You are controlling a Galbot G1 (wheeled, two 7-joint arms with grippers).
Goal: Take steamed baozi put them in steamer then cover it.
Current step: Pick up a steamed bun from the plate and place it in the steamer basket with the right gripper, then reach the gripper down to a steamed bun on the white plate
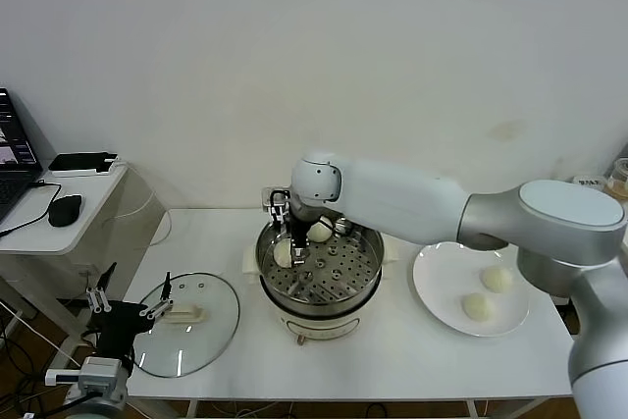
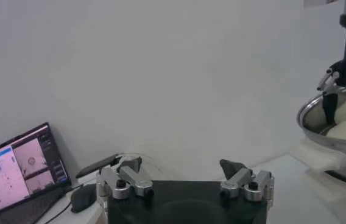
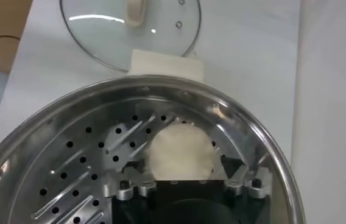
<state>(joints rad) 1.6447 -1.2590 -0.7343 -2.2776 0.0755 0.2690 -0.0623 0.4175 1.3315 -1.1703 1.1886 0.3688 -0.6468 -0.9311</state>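
here the right hand (image 1: pixel 295 242) reaches down inside the steamer (image 1: pixel 365 287), its fingers spread to either side of a steamed baozi (image 3: pixel 179 154) that sits on the perforated tray; in the right wrist view the bun lies just between the finger bases with a little space on each side, so the hand looks released around it rather than clenched. in the head view that bun (image 1: pixel 284 255) rests against the tray's left wall, and a second baozi (image 1: pixel 321 231) sits toward the back of the tray, partly hidden by the right arm. the steamer stands near the middle of the white table (image 1: pixel 392 360) on its cream-white base. to its right is a flat white plate (image 1: pixel 432 287) carrying two more baozi, one (image 1: pixel 497 279) farther back and one (image 1: pixel 478 307) nearer the front. the cover (image 1: pixel 211 336), a clear glass lid with a cream-white bar handle, lies flat on the table's front left corner, only slightly apart from the steamer's rim. the left hand (image 1: pixel 130 303) hovers just off that corner, beside the lid, fingers spread wide and holding nothing. further left a side desk holds a laptop (image 1: pixel 14 159), a black mouse (image 1: pixel 65 209) and a dark phone (image 1: pixel 82 161)
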